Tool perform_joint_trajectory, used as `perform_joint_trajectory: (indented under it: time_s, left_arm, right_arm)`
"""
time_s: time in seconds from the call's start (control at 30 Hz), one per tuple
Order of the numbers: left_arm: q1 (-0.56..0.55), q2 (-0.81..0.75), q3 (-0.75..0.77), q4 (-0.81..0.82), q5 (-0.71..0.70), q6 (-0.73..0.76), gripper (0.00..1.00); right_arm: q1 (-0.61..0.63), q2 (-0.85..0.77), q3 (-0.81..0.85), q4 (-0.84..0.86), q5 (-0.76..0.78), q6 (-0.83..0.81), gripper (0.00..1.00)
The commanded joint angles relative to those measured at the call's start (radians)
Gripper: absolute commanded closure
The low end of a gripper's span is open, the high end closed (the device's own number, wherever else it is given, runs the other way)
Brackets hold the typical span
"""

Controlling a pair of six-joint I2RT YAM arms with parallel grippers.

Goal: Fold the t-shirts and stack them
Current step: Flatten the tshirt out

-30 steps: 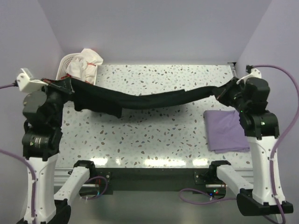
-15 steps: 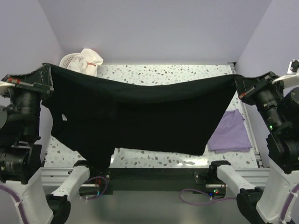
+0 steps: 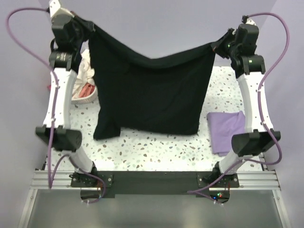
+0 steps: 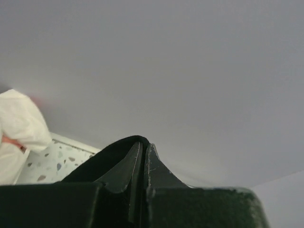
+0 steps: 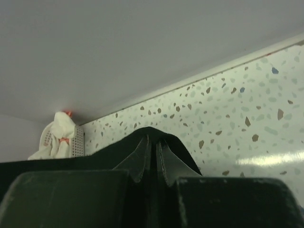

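blk tee (image 3: 152, 95) hanging spread, top edge sagging

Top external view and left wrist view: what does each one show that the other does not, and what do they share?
Only the top external view shows the whole black t-shirt hanging spread between the left gripper and right gripper, and the folded lavender t-shirt lying on the table at the right. Only the left wrist view shows up close the left fingers pressed together on a fold of black cloth. Both show the black t-shirt, the speckled table, and the white cloth at the left.
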Motion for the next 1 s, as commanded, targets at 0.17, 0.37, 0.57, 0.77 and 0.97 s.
perform_joint_trajectory:
  time_s: [0.17,0.37,0.57,0.77,0.97]
  left_arm:
    - [0.118,0.176,0.353,0.231,0.131,-0.03,1.0]
    - [0.147,0.047,0.018,0.324,0.162,-0.035,1.0]
    - [0.147,-0.125,-0.455,0.438,0.205,-0.076,1.0]
    - [0.147,-0.26,-0.9,0.444,0.197,-0.122,1.0]
    - [0.147,-0.344,-1.235,0.423,0.173,-0.184,1.0]
  right_arm:
    - [-0.108,0.13,0.34,0.179,-0.06,0.061,1.0]
    - [-0.117,-0.003,-0.03,0.275,-0.08,0.072,1.0]
    - [-0.137,-0.093,-0.432,0.297,-0.106,0.084,1.0]
    - [-0.14,-0.131,-0.779,0.321,-0.155,0.093,1.0]
    - [-0.141,-0.131,-1.025,0.352,-0.164,0.044,1.0]
